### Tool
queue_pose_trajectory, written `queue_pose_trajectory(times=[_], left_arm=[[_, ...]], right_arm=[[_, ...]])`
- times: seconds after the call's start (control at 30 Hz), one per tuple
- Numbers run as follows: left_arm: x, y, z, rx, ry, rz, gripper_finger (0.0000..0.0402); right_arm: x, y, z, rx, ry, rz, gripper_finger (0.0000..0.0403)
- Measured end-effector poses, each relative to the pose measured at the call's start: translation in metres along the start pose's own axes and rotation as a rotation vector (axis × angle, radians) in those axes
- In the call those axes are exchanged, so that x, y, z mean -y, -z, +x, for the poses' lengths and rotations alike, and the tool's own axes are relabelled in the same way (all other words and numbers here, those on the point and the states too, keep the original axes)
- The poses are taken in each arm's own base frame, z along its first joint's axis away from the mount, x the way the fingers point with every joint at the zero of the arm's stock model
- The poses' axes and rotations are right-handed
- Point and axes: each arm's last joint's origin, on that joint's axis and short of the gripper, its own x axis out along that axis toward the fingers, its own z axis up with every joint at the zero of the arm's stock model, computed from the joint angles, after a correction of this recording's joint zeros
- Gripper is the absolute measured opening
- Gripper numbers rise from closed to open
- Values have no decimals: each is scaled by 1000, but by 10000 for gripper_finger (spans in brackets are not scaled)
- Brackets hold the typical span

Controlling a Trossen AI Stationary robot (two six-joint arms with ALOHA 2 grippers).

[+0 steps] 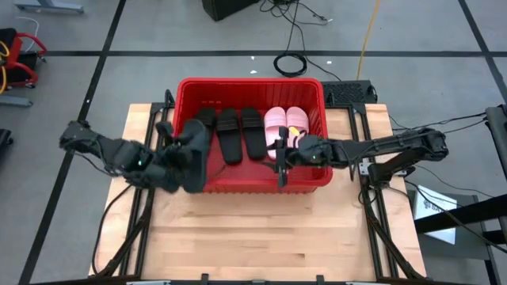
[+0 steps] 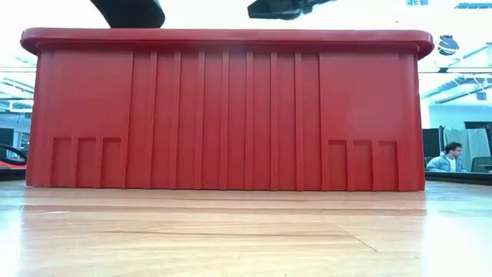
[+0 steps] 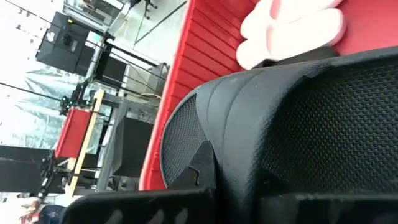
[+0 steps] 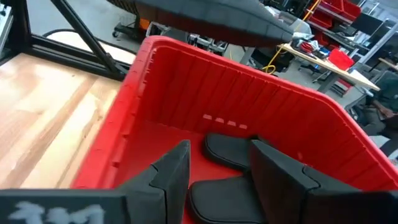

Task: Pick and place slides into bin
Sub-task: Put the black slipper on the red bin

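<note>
The red bin point(image 1: 313, 99) stands on the wooden table. Three black slides point(image 1: 230, 134) and a pale pink pair point(image 1: 285, 123) lie on its floor. My left gripper point(image 1: 176, 162) is at the bin's near left corner, shut on another black slide point(image 1: 194, 142). That slide fills the left wrist view point(image 3: 298, 130) and shows above the bin's rim in the right wrist view point(image 4: 199, 15). My right gripper point(image 4: 217, 174) stands open over the bin's near right part point(image 1: 281, 154), with nothing between its fingers. My left gripper is shut on the black slide, but the slide itself point(image 3: 249, 155) hides the place of contact, so I cannot tell which part the fingers have. The slide hangs clear, above the bin's left rim point(image 4: 146, 53).
The low view shows the bin's near wall point(image 2: 231, 115) and bare wood in front of it. Bare table point(image 1: 261, 229) lies between the bin and the near edge. Black frame rails point(image 1: 372, 198) run along both sides. A person point(image 2: 446, 158) sits far behind.
</note>
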Motion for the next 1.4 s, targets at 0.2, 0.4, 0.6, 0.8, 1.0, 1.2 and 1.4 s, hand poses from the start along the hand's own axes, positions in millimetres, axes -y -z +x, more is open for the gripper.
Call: queue_pose_trajectory(times=[0.2, 0.4, 0.6, 0.8, 1.0, 1.2, 1.4], left_arm=[[-17, 6, 28, 70, 86, 40, 16], [-38, 15, 55, 23, 31, 61, 14], [-57, 24, 80, -30, 91, 44, 10], [-76, 29, 100, -24, 93, 28, 20], [-83, 37, 128, -70, 164, -1, 4], [-83, 46, 166, -180, 213, 33, 23], [-87, 58, 200, -225, 255, 36, 25]], right_arm=[[27, 9, 4, 4, -10, 20, 155], [48, 20, 6, -42, 30, 39, 155], [61, 28, 6, -83, 63, 42, 155], [76, 32, 5, -72, 73, 15, 155], [92, 37, 3, -21, 15, 35, 155], [110, 44, 0, -23, 50, 36, 155], [125, 51, -3, -26, 61, 42, 155]])
